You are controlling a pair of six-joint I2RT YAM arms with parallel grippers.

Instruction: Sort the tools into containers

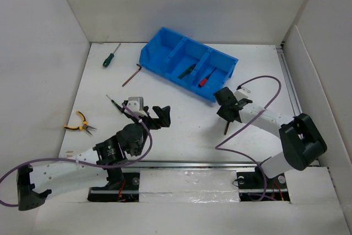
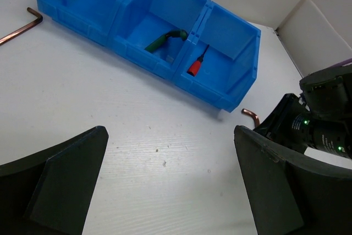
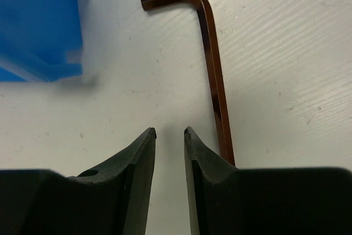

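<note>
Right pincer [image 3: 170, 136] hangs low over the table [image 3: 110, 97], its jaws a narrow slit apart with nothing between them. A hex key [image 3: 212, 53] lies flat just beside it, outside the gap. The key's long arm runs down along the outer side of one finger [image 3: 209, 180] and goes out of sight behind it. Its short bent end points toward the bin [image 3: 38, 26], whose corner shows blurred at the edge of the wrist view. Whether that finger touches the key I cannot tell.

Left pincer [image 2: 169, 136] stands wide open and holds nothing. It is over bare table in front of the bin and well apart from it.

In the bin, the middle compartment holds a green tool [image 2: 162, 39], and the end compartment on the right pincer's side holds a red screwdriver [image 2: 195, 65].

Four more tools lie on the table outside the bin. A second hex key [image 1: 132, 74] is near the bin's left end. A green screwdriver [image 1: 111, 56] lies farther left, toward the far corner. A thin dark tool [image 1: 114, 103] lies near the left pincer, and yellow pliers [image 1: 81, 124] rest near the left edge.
</note>
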